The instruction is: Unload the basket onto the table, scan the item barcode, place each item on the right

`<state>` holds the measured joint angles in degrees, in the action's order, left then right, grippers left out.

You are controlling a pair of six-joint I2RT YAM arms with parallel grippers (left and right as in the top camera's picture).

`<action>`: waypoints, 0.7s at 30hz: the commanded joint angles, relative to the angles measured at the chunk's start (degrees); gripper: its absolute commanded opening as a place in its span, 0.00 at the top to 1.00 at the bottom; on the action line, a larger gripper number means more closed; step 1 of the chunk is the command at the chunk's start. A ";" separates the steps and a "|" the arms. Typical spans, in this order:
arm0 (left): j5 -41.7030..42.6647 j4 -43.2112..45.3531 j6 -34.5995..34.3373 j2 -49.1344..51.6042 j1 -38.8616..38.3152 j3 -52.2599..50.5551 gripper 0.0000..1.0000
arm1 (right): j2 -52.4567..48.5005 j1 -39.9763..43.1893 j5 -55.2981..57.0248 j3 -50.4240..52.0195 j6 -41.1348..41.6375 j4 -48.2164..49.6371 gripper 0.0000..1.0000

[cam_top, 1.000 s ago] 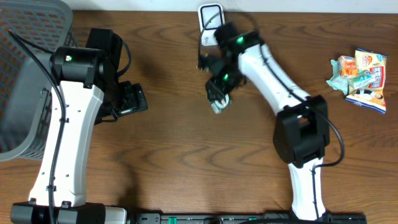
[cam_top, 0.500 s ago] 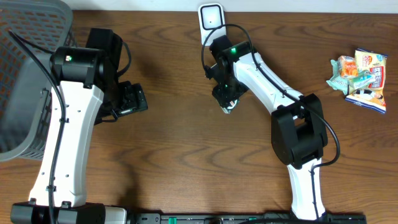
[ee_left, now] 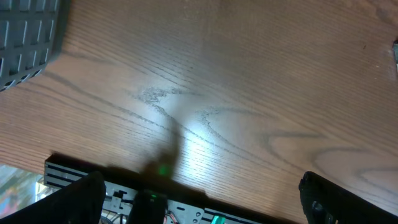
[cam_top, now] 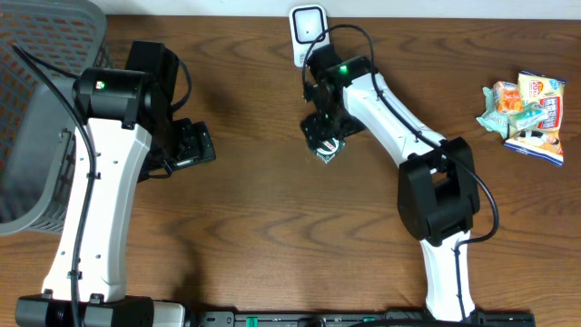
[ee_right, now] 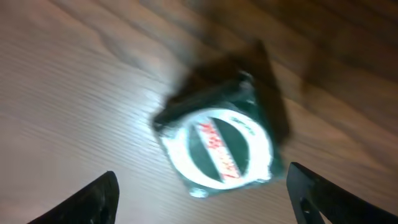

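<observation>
Hovering right claw [cam_top: 323,136], jaws apart, item [ee_right: 216,144] below

You'll find the item [ee_right: 217,146] lying flat on the wooden table [cam_top: 254,227], label up. It's a small, dark, squarish packet with a round white face and red lettering, too blurred to read. The white scanner [cam_top: 307,25] stands near it at the far edge, not touching.
</observation>
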<state>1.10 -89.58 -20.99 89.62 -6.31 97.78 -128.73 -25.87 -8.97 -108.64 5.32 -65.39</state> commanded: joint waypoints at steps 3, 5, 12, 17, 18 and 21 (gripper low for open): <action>-0.72 -0.13 -0.13 0.22 0.13 -0.07 0.02 | 1.99 0.70 -13.22 -0.96 6.91 0.39 0.17; -0.72 -0.15 -0.13 0.22 0.13 -0.07 0.02 | 1.99 0.48 -14.03 -0.96 6.82 0.52 0.01; -0.72 -0.13 -0.13 0.22 0.13 -0.07 0.02 | 1.99 0.59 3.17 -0.96 30.67 -1.88 0.01; -0.72 -0.13 -0.13 0.22 0.13 -0.07 0.02 | 1.99 0.74 6.78 -0.52 46.36 -2.45 0.01; -0.72 -0.13 -0.13 0.22 0.13 -0.07 0.02 | 1.97 0.48 6.19 -0.17 47.34 -1.62 0.01; -0.72 -0.15 -0.13 0.22 0.13 -0.07 0.02 | 1.97 -0.55 6.49 1.33 47.41 1.70 0.01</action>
<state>1.10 -89.58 -20.99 89.62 -6.31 97.78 -128.73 -25.45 -4.84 -108.51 45.69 -65.06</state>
